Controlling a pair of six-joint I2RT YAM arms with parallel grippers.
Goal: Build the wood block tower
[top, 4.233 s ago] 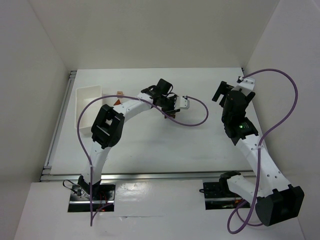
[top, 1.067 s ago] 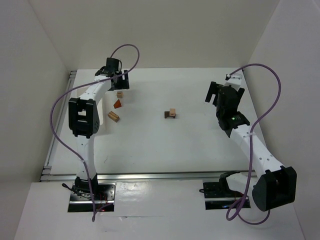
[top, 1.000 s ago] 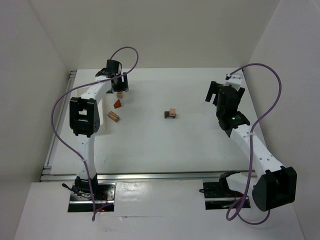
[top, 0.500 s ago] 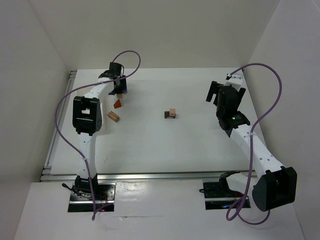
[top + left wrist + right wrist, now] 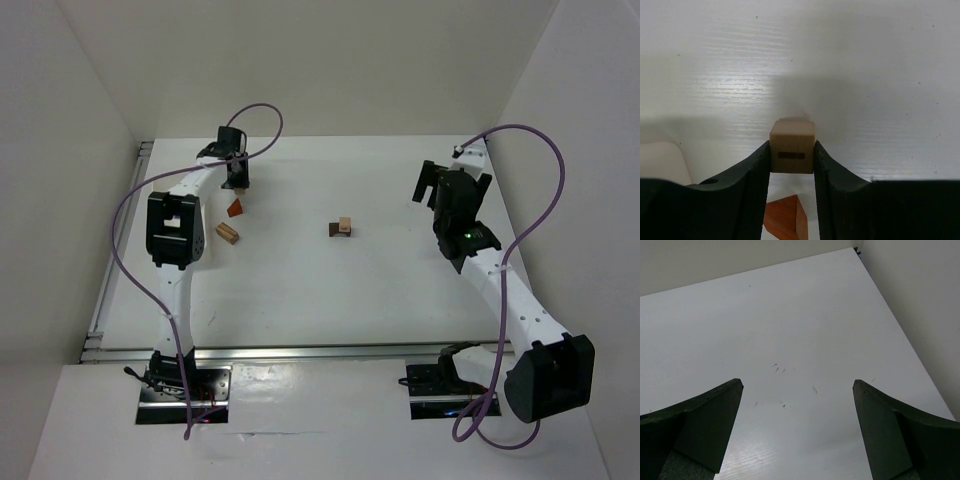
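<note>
The wood block tower (image 5: 342, 227) is standing near the middle of the white counter (image 5: 300, 300), so far only a small dark brown wooden arch piece (image 5: 339, 232) with a light tan wooden cube (image 5: 346, 221) that, as far as the overhead view lets me judge, is sitting on top of it. Well apart from it, toward the far left of the counter, the left pincer (image 5: 792, 148) is gripping a second light tan cube (image 5: 792, 142): its two black fingers (image 5: 757, 172) are pressing against the cube's left and right faces, spread no wider than the block itself. The face of this cube turned toward the wrist camera is showing a short dark slot. Just nearer than the held cube, an orange-red triangular wooden roof piece (image 5: 235, 207) is lying on the counter, its tip also peeking up between the fingers in the left wrist view. A little nearer again, a light tan oblong wooden block (image 5: 228, 233) is lying loose at an angle. The right pincer (image 5: 797, 385) is hanging over the right side of the counter with its fingers spread wide and nothing between them.
</note>
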